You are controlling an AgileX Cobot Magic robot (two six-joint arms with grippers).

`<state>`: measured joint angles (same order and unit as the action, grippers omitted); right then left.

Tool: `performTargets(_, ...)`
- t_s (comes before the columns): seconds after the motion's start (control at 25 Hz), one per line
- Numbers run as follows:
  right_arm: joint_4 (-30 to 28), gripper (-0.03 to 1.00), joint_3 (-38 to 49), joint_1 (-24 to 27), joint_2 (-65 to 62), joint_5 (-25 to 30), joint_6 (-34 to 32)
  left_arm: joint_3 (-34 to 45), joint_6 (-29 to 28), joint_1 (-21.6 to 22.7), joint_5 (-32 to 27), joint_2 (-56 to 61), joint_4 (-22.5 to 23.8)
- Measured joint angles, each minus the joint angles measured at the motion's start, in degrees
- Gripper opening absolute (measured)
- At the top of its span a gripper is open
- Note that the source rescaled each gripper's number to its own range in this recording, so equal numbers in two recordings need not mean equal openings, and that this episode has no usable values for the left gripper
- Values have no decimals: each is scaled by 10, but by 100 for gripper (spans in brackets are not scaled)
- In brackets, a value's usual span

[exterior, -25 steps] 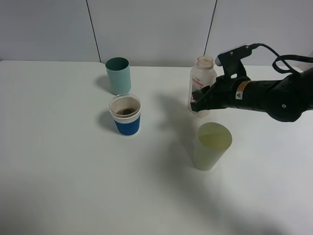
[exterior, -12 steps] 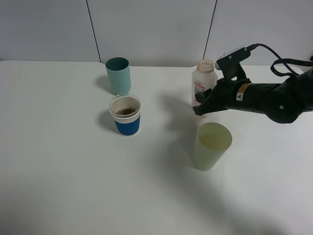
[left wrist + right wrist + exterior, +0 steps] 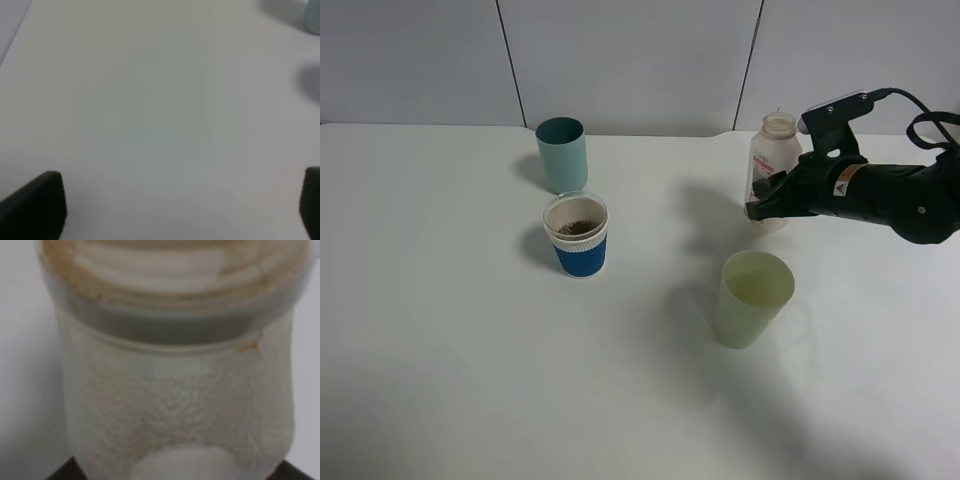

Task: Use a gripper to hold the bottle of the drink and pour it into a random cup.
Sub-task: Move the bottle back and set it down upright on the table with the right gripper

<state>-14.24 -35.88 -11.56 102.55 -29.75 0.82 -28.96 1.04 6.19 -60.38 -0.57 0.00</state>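
Exterior high view has the bottle [image 3: 775,165] standing upright near the table's [image 3: 440,330] far right edge, its long axis vertical and its open wide mouth pointing straight up. The right gripper [image 3: 761,206] pinches its lower body from the side, with a black finger on either flank. Whether the base touches the table cannot be told. Up close in the right wrist view, the bottle [image 3: 175,390] shows brown traces around the neck and a faint brownish film on its wall. Well to its left, the cup [image 3: 578,236] with the blue sleeve holds the brown drink [image 3: 577,227] low inside. A teal cup [image 3: 563,154] stands behind it, and a yellow-green cup [image 3: 752,298] stands nearer the camera than the bottle. The left gripper [image 3: 175,210] has its fingers spread wide over bare table.
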Motion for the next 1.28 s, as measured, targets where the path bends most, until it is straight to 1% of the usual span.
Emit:
performTargets(0.24, 0, 0, 0, 30, 0, -4, -3, 0, 0, 0, 0, 0, 0)
performTargets(0.32, 0, 0, 0, 33, 0, -10, -4, 0, 0, 0, 0, 0, 0)
performTargets(0.56, 7, 0, 0, 34, 4, -63, -4, 0, 0, 0, 0, 0, 0)
performTargets(0.72, 42, 0, 0, 34, 35, -90, -8, 0, 0, 0, 0, 0, 0)
performTargets(0.88, 64, 0, 1, 34, 48, -95, -8, 0, 0, 0, 0, 0, 0)
performTargets(1.28, 68, 0, 1, 34, 74, -107, -8, 0, 0, 0, 0, 0, 0)
